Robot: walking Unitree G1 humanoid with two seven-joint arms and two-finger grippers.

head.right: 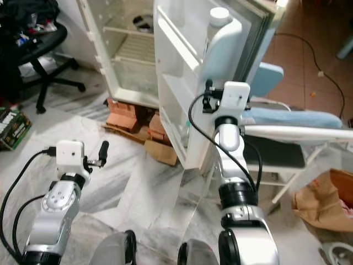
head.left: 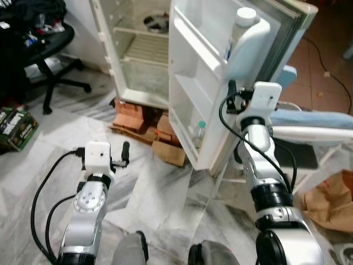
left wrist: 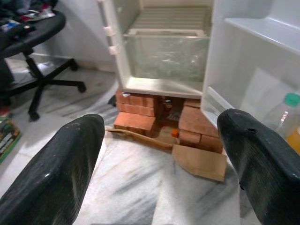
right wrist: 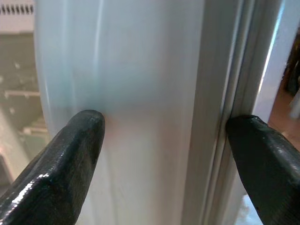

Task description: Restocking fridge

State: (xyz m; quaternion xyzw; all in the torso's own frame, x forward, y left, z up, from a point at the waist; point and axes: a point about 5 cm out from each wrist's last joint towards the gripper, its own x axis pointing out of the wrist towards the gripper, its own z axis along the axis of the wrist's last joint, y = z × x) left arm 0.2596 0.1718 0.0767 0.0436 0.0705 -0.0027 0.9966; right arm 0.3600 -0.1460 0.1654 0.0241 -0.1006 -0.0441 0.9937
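The small white fridge (head.left: 118, 66) stands open on bricks, its door (head.left: 190, 110) swung toward me. A big pale jug (head.left: 245, 52) with a white cap stands in the door's top shelf. My right gripper (right wrist: 164, 136) is raised to the door's edge and open; one finger (right wrist: 77, 140) is on the door's inner side, the other finger (right wrist: 262, 150) is out past the door's edge. In the lower door shelf stands a small bottle with a green cap (left wrist: 287, 110). My left gripper (left wrist: 159, 154) hangs low and open over the floor, pointing at the fridge's base.
Red bricks (head.left: 132, 113) and flattened cardboard (head.left: 168, 152) lie under and before the fridge. A black office chair (head.left: 47, 52) and a green box (head.left: 16, 127) are at the left. A white-framed chair (head.left: 309, 132) and a brown paper bag (head.left: 333, 201) are at the right.
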